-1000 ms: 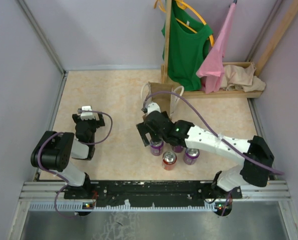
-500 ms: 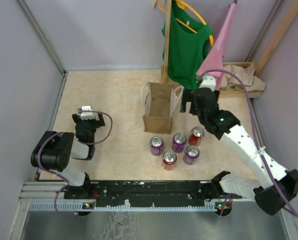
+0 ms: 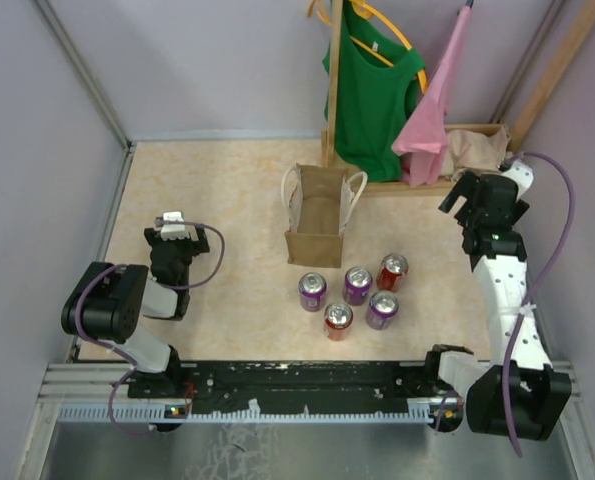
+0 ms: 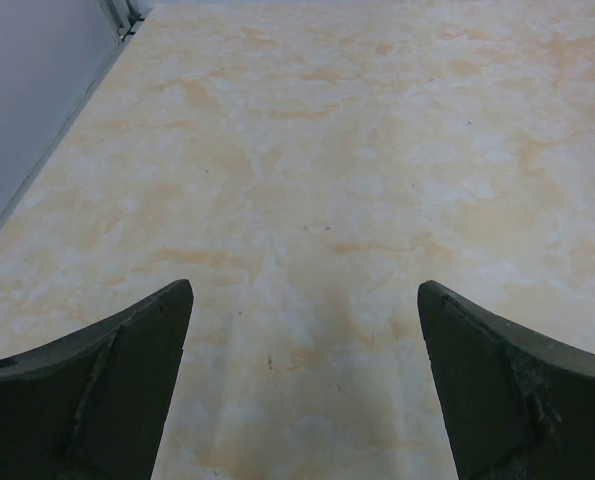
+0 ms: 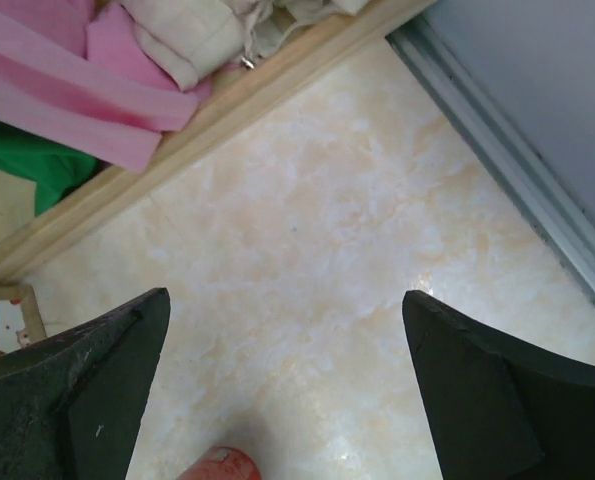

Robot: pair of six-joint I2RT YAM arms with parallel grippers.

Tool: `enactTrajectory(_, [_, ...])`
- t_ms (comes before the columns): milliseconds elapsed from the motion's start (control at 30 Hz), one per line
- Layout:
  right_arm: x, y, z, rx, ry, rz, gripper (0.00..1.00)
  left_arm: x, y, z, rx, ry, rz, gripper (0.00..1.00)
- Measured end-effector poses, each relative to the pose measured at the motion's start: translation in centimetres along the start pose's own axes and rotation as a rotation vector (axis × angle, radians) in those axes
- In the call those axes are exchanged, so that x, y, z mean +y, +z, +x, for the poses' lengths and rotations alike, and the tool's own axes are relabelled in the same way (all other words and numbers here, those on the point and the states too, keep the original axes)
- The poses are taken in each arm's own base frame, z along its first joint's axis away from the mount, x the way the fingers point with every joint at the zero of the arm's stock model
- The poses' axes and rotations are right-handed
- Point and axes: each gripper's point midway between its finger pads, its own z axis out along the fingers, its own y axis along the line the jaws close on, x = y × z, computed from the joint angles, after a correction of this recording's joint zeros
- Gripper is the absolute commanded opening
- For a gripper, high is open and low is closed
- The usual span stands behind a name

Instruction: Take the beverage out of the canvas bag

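Observation:
The canvas bag [image 3: 317, 215] stands upright and open at mid-table, tan with pale loop handles; I cannot see anything inside it. Several beverage cans stand in front of it: purple ones [image 3: 312, 290] [image 3: 357, 284] [image 3: 382, 309] and red ones [image 3: 392, 270] [image 3: 338, 319]. My right gripper [image 3: 464, 205] [image 5: 287, 300] is open and empty, held at the far right, away from the bag and cans. A red can top [image 5: 222, 465] and a bag corner [image 5: 2, 320] show in its wrist view. My left gripper [image 3: 172, 228] [image 4: 304, 290] is open and empty over bare table at the left.
A wooden rack base [image 3: 447, 185] [image 5: 247, 100] at the back right holds a green shirt [image 3: 377, 90], a pink cloth [image 3: 432, 110] and a beige cloth heap [image 3: 487, 150]. Walls close the left, back and right sides; the right wall rail [image 5: 517, 170] is near my right gripper.
My right arm has swung from over the cans in front of the bag up and out to the far right, open. The red can beside the purple ones is now uncovered. The left arm has not moved.

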Motion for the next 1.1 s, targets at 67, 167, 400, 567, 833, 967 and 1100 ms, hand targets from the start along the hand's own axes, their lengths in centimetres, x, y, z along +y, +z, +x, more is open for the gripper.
enactTrajectory(67, [-0.5,0.8,0.8,0.018,0.015,0.014,0.99,0.0,0.0,0.0,0.000,0.000,0.000,1.00])
enactTrajectory(167, [-0.8,1.3,2.4,0.040,0.028,0.019,0.99,0.0,0.0,0.0,0.000,0.000,0.000,1.00])
enactTrajectory(400, [-2.5,1.1,3.9,0.032,0.061,0.091,0.99,0.0,0.0,0.0,0.000,0.000,0.000,1.00])
enactTrajectory(567, [-3.3,1.4,4.0,0.026,0.100,0.150,0.99,0.0,0.0,0.0,0.000,0.000,0.000,1.00])
enactTrajectory(833, [-4.8,2.3,5.6,0.079,0.137,0.263,0.99,0.0,0.0,0.0,0.000,0.000,0.000,1.00])
enactTrajectory(967, [-5.0,2.2,5.7,0.080,0.150,0.276,0.99,0.0,0.0,0.0,0.000,0.000,0.000,1.00])
enactTrajectory(1100, [-5.1,2.2,5.6,0.075,0.155,0.284,0.99,0.0,0.0,0.0,0.000,0.000,0.000,1.00])
